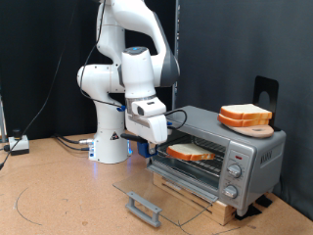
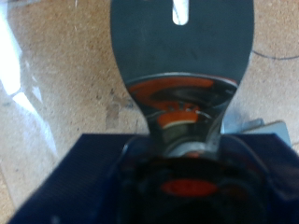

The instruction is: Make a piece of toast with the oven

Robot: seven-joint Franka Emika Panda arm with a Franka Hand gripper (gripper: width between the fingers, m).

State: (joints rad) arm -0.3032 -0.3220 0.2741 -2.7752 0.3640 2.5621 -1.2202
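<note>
Resting on rack of open oven [image 1: 235,152]: one piece of toast [image 1: 189,152]; gripper [image 1: 144,147] beside, grip state unclear.

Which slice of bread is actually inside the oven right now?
The single slice lying on the rack inside the open toaster oven, beside the gripper; the other slices are stacked on top.

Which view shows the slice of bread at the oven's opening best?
The exterior view: the slice of bread lies at the mouth of the toaster oven, its glass door folded down. The wrist view shows no bread, only a shiny metal blade over the floor.
</note>
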